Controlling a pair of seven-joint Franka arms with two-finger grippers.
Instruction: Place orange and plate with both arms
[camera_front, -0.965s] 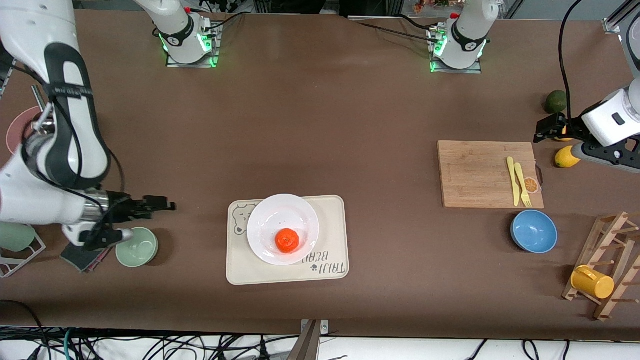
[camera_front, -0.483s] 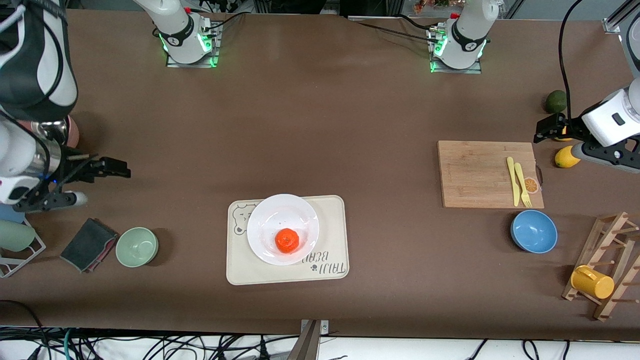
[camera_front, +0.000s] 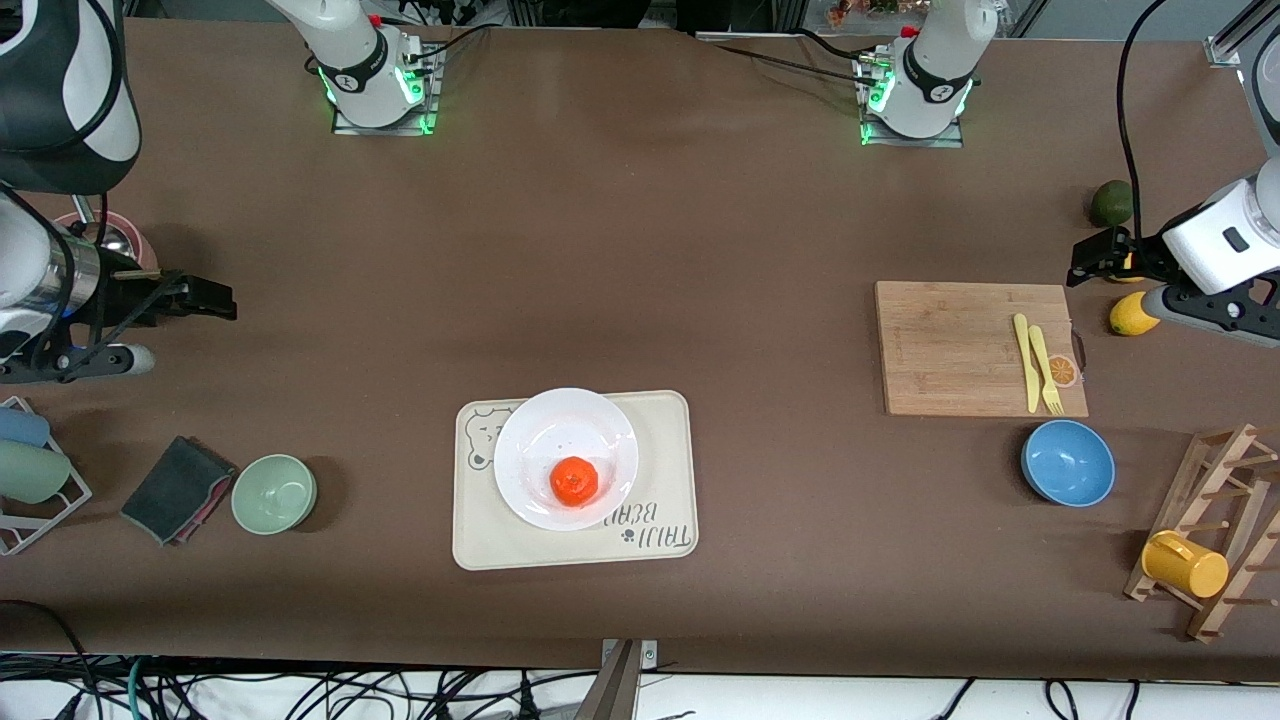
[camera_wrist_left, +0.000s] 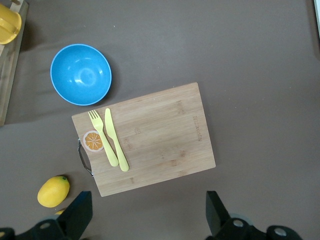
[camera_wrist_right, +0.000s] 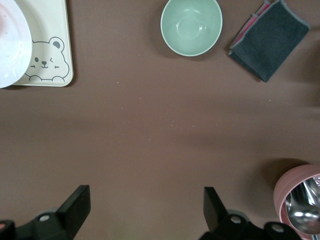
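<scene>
orange (camera_front: 574, 480) on plate (camera_front: 540, 425); right gripper (camera_wrist_right: 145, 206) and left gripper (camera_wrist_left: 146, 214) hover, fingers apparently spread, empty.

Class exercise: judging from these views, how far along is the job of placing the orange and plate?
Done: the orange sits on the plate, which rests on the bear tray. In hand: nothing; the left gripper and right gripper are open, away from it. Left: nothing visible.

Under the right gripper (camera_wrist_right: 145, 210), jaws spread, bare table (camera_front: 620, 280) ran open to the plate (camera_front: 566, 458); only the green bowl (camera_front: 274, 493) and folded cloth (camera_front: 178, 489) lay near that path. Below the open left gripper (camera_wrist_left: 147, 212) the cutting board (camera_front: 980, 348) blocked.
</scene>
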